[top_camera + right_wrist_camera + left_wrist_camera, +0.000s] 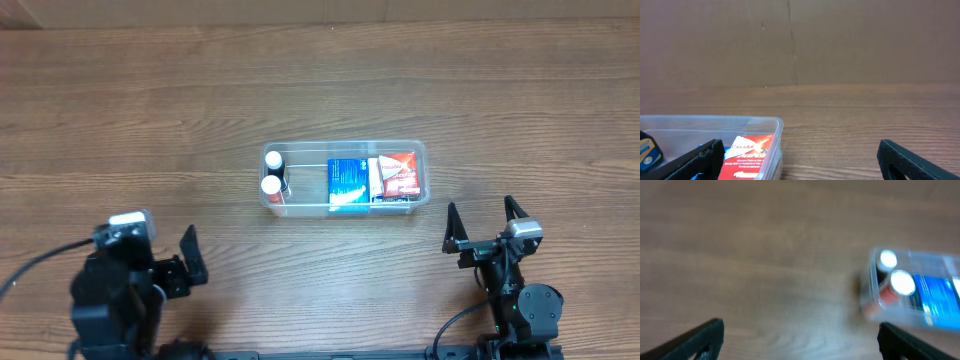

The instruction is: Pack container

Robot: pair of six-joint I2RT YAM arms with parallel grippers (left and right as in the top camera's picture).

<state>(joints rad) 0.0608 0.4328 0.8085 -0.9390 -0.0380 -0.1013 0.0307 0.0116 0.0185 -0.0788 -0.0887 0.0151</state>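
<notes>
The clear plastic container (300, 155) sits at the middle of the wooden table. It holds two small white-capped bottles (272, 172) at its left end, a blue box (347, 183) in the middle and a red and white box (398, 175) at its right end. My left gripper (190, 258) is open and empty, near the front left, apart from the container. My right gripper (485, 222) is open and empty, front right of the container. The container also shows in the left wrist view (935, 260) and in the right wrist view (715, 122).
A brown cardboard wall (800, 40) stands behind the table's far edge in the right wrist view. The wooden table top (120, 100) surrounds the container on all sides.
</notes>
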